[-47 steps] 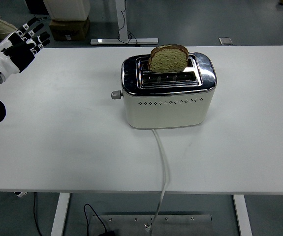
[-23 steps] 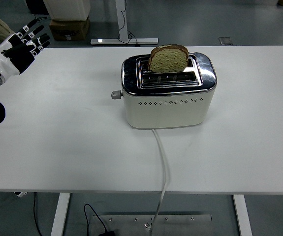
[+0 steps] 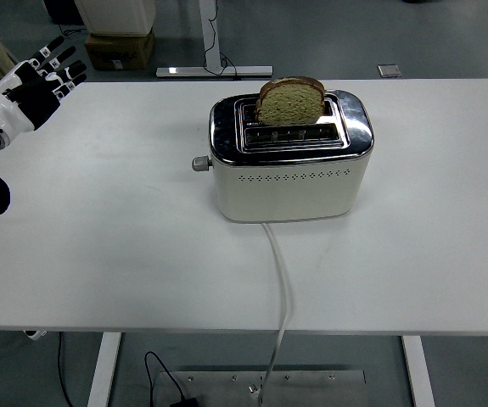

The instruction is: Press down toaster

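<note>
still unpressed, the toaster point(image 3: 290, 157) is seen mid-table point(image 3: 99, 246) with a bread slice point(image 3: 290, 100) standing high in its slot and the side lever point(image 3: 199, 164) untouched; the left hand point(image 3: 33, 80), fingers spread and empty, is held well apart at the far left.

The scene is evenly and brightly lit from above. Glare is seen on the toaster point(image 3: 290, 157) chrome top; a soft shadow is cast beneath it. Focus is sharp throughout.
</note>
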Robot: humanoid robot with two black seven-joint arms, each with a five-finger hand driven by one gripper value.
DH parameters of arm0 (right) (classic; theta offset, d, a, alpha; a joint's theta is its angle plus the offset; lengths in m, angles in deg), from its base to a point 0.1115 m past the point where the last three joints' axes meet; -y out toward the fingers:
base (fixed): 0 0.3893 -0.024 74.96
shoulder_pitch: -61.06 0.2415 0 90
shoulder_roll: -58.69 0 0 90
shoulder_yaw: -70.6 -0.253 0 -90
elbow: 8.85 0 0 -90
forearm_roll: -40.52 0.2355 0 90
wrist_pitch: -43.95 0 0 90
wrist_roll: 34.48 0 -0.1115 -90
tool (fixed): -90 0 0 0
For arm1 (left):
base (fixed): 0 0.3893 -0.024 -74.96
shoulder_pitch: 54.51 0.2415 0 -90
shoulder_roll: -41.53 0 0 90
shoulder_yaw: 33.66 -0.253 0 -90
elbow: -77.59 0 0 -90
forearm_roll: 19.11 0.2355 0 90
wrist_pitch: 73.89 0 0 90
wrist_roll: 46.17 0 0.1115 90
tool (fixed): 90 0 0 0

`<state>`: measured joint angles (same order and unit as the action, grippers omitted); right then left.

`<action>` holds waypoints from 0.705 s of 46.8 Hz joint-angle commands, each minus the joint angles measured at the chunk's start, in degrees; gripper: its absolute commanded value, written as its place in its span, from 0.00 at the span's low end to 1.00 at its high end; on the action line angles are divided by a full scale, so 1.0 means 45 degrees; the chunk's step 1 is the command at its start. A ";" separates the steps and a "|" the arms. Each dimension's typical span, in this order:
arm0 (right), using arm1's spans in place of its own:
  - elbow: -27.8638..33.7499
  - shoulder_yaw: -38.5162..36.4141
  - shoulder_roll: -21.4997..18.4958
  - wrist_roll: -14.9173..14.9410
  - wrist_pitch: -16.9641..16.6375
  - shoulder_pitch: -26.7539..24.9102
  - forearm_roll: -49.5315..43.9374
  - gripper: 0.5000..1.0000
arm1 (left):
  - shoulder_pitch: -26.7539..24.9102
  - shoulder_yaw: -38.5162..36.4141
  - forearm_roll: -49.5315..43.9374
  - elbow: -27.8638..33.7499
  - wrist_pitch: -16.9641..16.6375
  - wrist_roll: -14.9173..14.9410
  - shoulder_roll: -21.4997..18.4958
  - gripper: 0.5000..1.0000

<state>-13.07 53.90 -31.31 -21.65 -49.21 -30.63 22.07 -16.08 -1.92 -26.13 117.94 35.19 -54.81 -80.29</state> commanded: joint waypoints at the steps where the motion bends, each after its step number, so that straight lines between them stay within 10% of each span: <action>1: 0.0000 -0.0001 0.0000 0.0001 0.0000 0.0003 0.0000 1.00 | -0.0083 -0.0043 0.0036 0.0036 -0.0080 0.0025 -0.0018 1.00; 33: 0.0000 0.0019 0.0000 0.0001 0.0000 0.0003 0.0000 1.00 | -0.0180 -0.0160 0.0797 0.5309 -0.1955 0.1137 -0.3084 1.00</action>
<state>-13.07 53.98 -31.31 -21.67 -49.21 -30.61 22.07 -16.51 -2.59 -23.01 140.90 26.36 -50.85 -92.63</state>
